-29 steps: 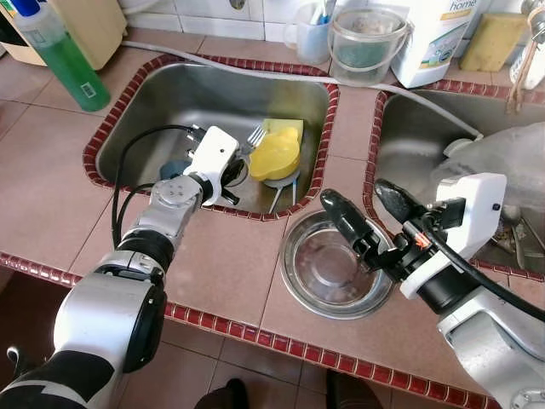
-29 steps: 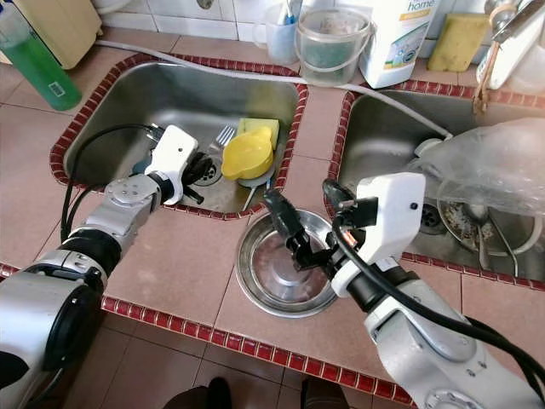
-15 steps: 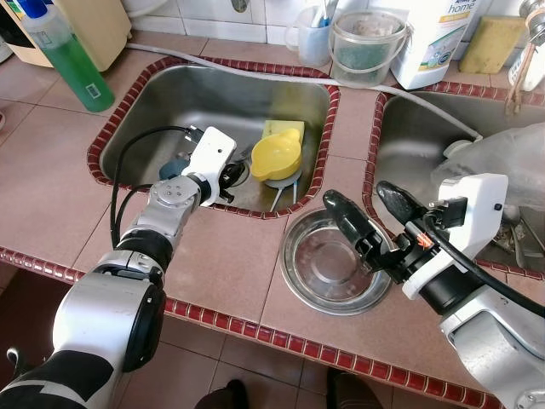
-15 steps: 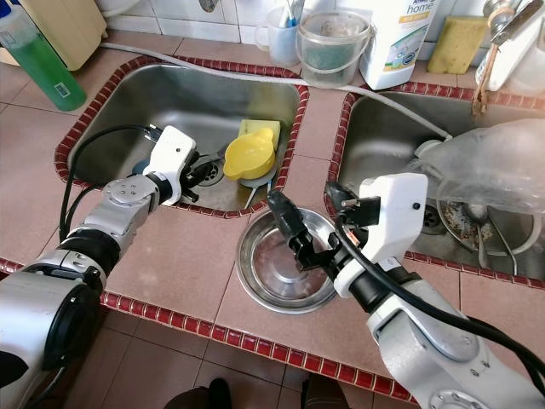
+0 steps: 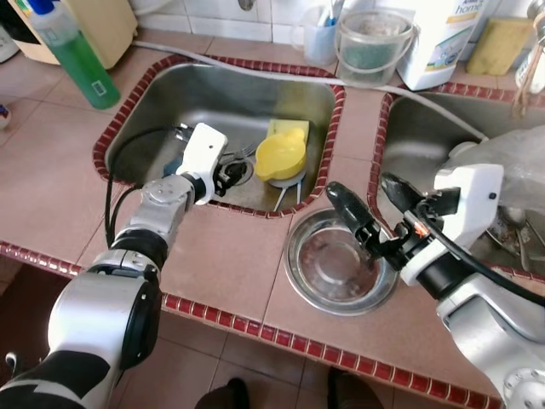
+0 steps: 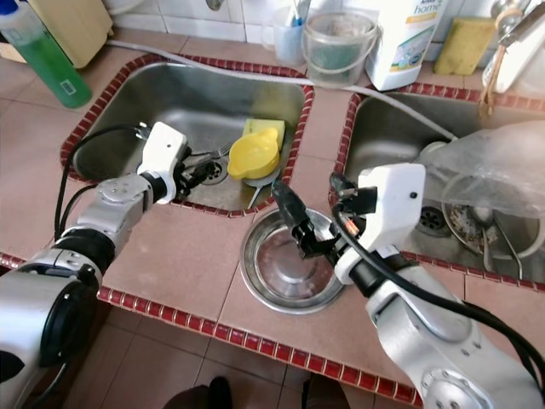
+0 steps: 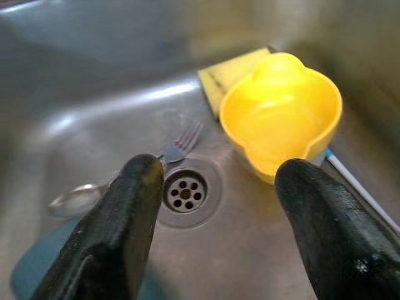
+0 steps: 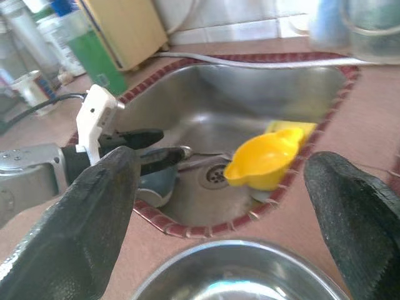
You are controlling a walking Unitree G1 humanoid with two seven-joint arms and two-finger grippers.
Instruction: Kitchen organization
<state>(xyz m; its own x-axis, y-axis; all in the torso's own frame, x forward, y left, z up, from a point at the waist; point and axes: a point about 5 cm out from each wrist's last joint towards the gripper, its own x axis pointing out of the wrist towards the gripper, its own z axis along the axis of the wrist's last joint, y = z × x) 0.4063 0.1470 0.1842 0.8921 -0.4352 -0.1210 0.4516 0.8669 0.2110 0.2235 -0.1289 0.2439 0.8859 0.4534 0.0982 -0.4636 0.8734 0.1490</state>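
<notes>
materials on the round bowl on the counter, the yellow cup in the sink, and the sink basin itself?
Bowl: looks like stainless steel, polished; mirror-like glare and reflections inside.
Yellow cup: likely plastic; uniform opaque colour, soft sheen, thick moulded rim.
Sink basin: stainless steel by the look, brushed or dulled; grey metal with broad, diffuse highlights rather than sharp reflections.

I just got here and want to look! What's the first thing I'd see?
A bright yellow bowl tipped in the left sink, with the left gripper open just to the left of it, above the drain. Then the shiny steel bowl on the tiled counter between the sinks, with the right gripper open above it.
</notes>
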